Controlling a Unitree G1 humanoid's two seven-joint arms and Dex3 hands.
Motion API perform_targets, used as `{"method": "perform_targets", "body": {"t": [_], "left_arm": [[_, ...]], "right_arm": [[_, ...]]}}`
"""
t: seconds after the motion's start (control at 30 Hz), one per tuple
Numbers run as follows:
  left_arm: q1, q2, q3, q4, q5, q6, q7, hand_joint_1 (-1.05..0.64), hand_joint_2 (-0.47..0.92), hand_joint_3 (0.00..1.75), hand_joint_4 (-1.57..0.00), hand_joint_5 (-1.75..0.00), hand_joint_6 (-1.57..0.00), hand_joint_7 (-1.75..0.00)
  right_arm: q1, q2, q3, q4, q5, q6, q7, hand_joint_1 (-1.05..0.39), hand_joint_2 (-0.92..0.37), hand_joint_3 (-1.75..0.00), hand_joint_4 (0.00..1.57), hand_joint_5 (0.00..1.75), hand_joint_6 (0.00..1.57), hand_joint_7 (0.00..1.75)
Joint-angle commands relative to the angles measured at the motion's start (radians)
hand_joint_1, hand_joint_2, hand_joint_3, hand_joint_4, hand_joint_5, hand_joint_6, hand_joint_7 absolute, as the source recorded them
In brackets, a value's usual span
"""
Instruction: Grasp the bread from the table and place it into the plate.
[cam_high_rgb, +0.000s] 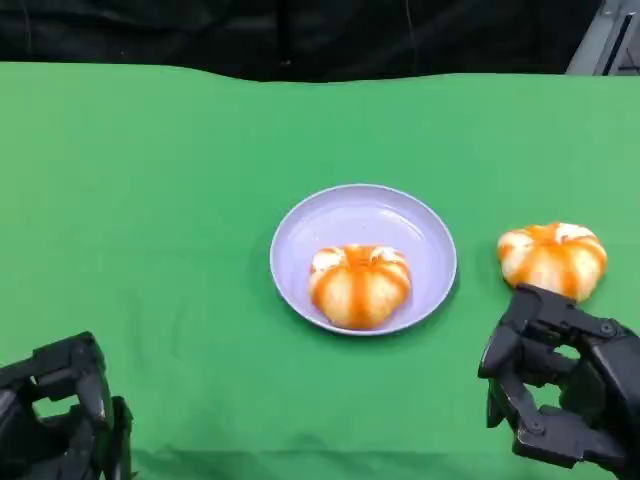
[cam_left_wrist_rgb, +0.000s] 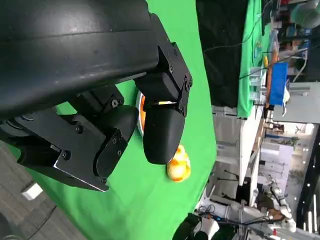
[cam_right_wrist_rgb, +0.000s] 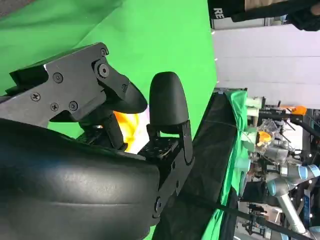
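My right hand (cam_high_rgb: 560, 395), fingers shut and empty, hovers just short of the loose bread (cam_high_rgb: 553, 258) near the table's (cam_high_rgb: 150, 200) right edge, beside the plate (cam_high_rgb: 390, 215); the idle left hand (cam_high_rgb: 60, 415) holds nothing.

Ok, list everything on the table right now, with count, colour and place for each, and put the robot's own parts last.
bread on the plate: one, orange and white, in the plate's near half.
bread on the cloth: one, orange and white, to the right of the plate, just beyond the right hand.
plate: one, pale lilac, middle of the table.
green cloth: one, covers the table.
left hand: one, black, lower left, holding nothing.
right hand: one, black, lower right, fingers shut, holding nothing.
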Motion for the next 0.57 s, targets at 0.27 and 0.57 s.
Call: {"method": "perform_targets", "body": {"t": [0.27, 0.57], "left_arm": [[-0.030, 0.012, -0.002, -0.009, 0.036, -0.024, 0.028, 0.09, 0.58, 1.42, -1.01, -1.75, -0.82, -1.75], [-0.042, 0.015, -0.008, -0.023, 0.056, -0.023, 0.056, 0.15, 0.58, 1.47, -1.04, -1.75, -0.83, -1.75]], "right_arm": [[0.000, -0.019, -0.043, 0.019, 0.025, -0.032, 0.028, -0.01, -0.65, -1.11, 0.79, 1.75, 0.65, 1.59], [-0.011, -0.028, -0.054, 0.037, 0.029, -0.041, 0.036, -0.02, -0.64, -1.11, 0.80, 1.75, 0.65, 1.58]]}}
